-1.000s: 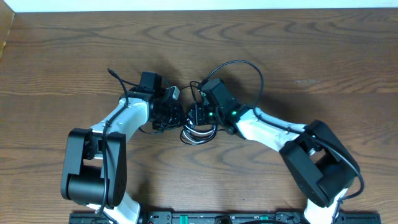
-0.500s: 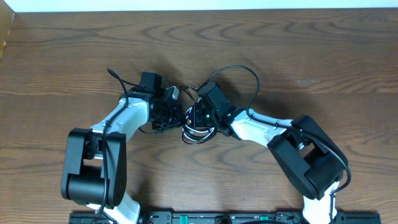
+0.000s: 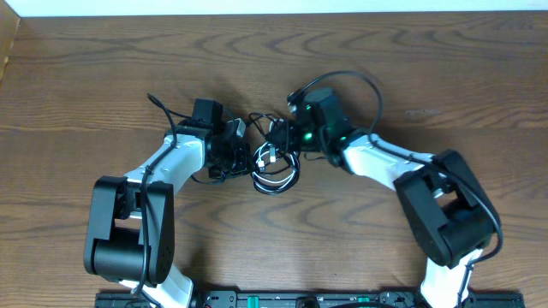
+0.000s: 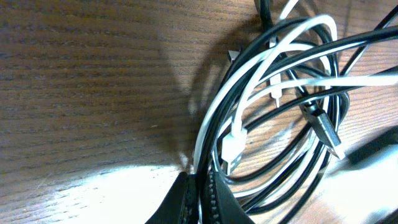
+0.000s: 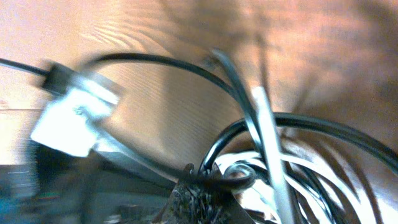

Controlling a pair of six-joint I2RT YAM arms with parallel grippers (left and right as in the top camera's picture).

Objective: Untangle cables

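Down low, the left gripper [image 4: 200, 196] has its fingers pressed together on the near edge of the cables [image 3: 274, 171], pinching white and black strands where they leave the coil. I think it acts as an anchor, pinning that side so the loops cannot slide when the other arm pulls. The right gripper [image 5: 198, 198] is closed as well. Its view is smeared, but what sits between its fingers looks like a loop of the black cable [image 5: 323, 122], taken from the far side of the bundle. Between the two arms the coil lies on the wooden table [image 3: 103, 77], near the middle. The white cable [image 4: 236, 134] is threaded through the black rings, with a small plug end hanging inside them. Holding both sides at once suggests the arms mean to draw them apart.
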